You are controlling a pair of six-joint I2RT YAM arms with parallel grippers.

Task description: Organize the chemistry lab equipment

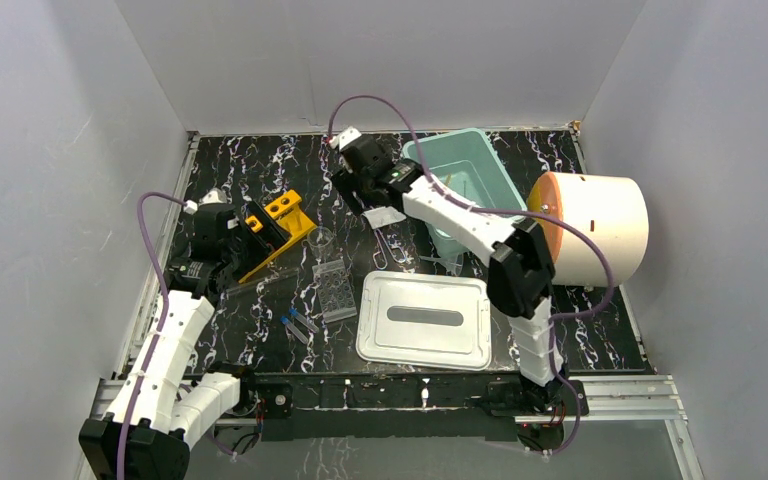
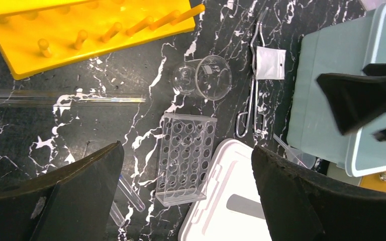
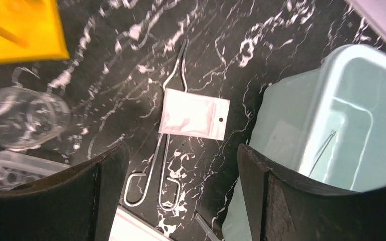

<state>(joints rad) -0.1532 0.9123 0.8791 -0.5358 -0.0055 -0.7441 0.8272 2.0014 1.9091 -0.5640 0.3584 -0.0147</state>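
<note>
Emptily, left gripper (image 2: 186, 148) and right gripper (image 3: 182, 147) gape wide; slender steel forceps (image 3: 156, 153) lie flat.

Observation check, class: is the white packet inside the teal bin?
No, the white packet lies across the forceps, outside the teal bin.

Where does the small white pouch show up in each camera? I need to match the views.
Top external: white pouch mid-table, just left of the teal bin.
Left wrist: upper right, lying across the metal forceps.
Right wrist: near centre, left of the bin.
Shared landmark: the forceps under the pouch, seen in both wrist views; the bin shows in all three.
</note>
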